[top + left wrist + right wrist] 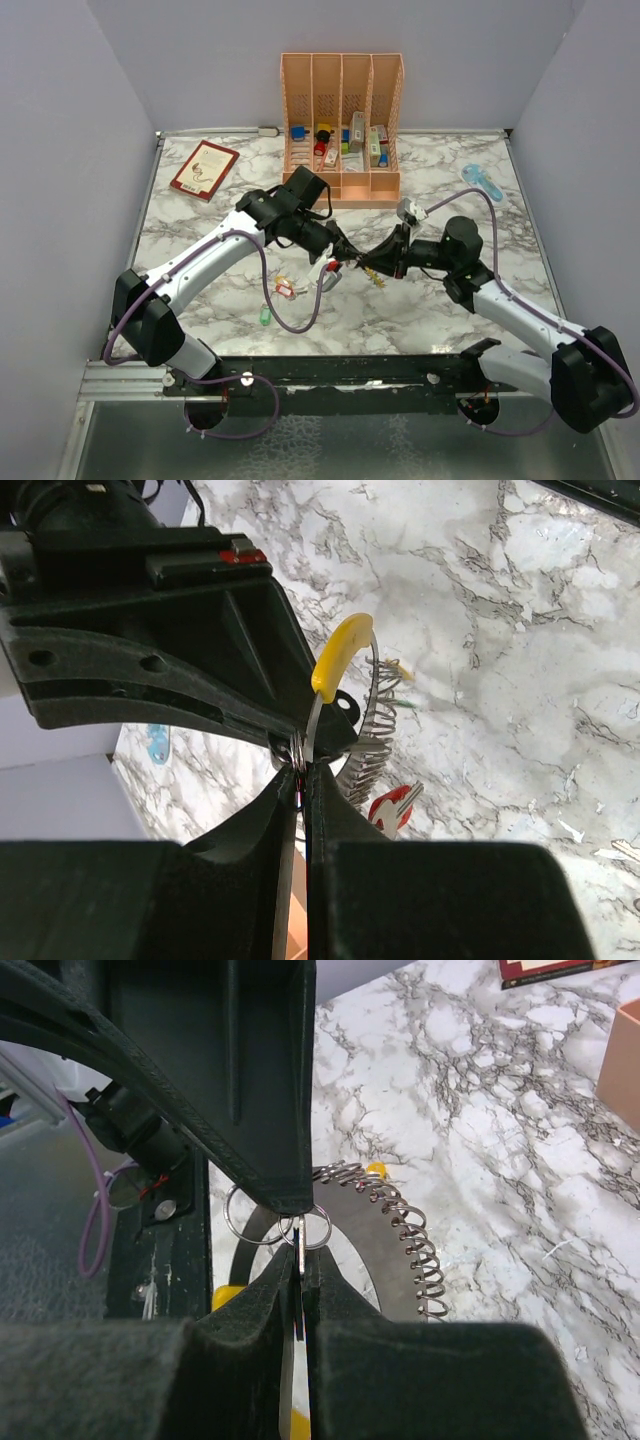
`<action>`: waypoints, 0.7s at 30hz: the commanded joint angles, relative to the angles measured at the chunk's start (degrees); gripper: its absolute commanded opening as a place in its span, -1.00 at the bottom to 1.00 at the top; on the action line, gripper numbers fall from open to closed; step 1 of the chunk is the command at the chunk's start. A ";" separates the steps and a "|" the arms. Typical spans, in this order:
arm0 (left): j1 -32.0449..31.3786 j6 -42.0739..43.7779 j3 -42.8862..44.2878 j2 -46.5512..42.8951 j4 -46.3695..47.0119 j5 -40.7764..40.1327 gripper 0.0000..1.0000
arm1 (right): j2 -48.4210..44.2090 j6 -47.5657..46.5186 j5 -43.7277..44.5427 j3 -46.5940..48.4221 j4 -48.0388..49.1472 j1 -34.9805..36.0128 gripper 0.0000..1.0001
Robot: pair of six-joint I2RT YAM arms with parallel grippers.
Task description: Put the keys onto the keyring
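My two grippers meet tip to tip above the middle of the table. My left gripper (pixel 343 256) (pixel 303 770) is shut on the thin silvery keyring (pixel 312 1228), whose small rings show at its tip. A wire coil (pixel 370 750) and a red-tagged key (pixel 392 808) hang below. My right gripper (pixel 378 262) (pixel 302 1260) is shut on a yellow-tagged key (pixel 340 660). The key's blade points into the small ring. A red-tagged key (pixel 285 290) and a green-tagged key (pixel 265 316) lie on the marble in front of the left arm.
A peach organizer (pixel 340 190) with coloured blocks stands at the back centre. A red book (pixel 204 169) lies at the back left. A light blue object (pixel 482 180) lies at the back right. Grey walls enclose the table (pixel 420 310).
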 commanded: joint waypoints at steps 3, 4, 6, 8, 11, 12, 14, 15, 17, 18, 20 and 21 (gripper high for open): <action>0.59 0.62 -2.23 -1.79 2.82 0.03 -1.00 | -4.63 -2.85 3.25 2.05 -9.77 0.37 -0.96; 0.64 0.59 -2.24 -1.85 2.94 -0.04 -1.00 | -5.52 -3.49 4.20 2.42 -11.68 0.37 -0.96; 0.81 0.66 -2.27 -1.91 3.04 -0.23 -1.00 | -7.28 -5.09 6.26 3.23 -15.18 0.37 -0.96; 1.02 0.75 -2.25 -1.98 3.04 -0.33 -1.00 | -8.54 -5.89 7.23 4.02 -17.49 0.37 -0.96; 1.16 0.61 -3.34 -2.01 3.57 -0.65 -1.00 | -9.20 -6.50 7.11 5.37 -20.58 0.37 -0.96; 1.17 0.59 -3.75 -1.96 3.77 -0.76 -1.00 | -9.31 -6.95 6.74 5.97 -21.83 0.37 -0.96; 1.20 0.15 -4.09 -2.07 4.52 -1.00 -1.00 | -9.41 -8.04 6.52 7.10 -24.22 0.37 -0.96; 1.18 -0.01 -4.30 -2.17 4.86 -1.22 -1.00 | -9.49 -8.42 6.63 7.58 -25.44 0.37 -0.96; 1.18 -0.24 -4.68 -2.25 5.32 -1.66 -1.00 | -9.78 -9.23 6.92 8.97 -27.48 0.37 -0.96; 1.25 -0.24 -4.83 -2.28 5.55 -1.94 -1.00 | -9.90 -9.51 7.03 9.54 -28.42 0.37 -0.96; 1.23 -0.57 -5.11 -2.35 5.98 -2.33 -1.00 | -10.10 -9.84 7.09 10.90 -30.29 0.37 -0.96; 1.25 -0.76 -5.19 -2.36 6.15 -2.59 -1.00 | -10.11 -10.04 6.98 11.59 -31.11 0.37 -0.96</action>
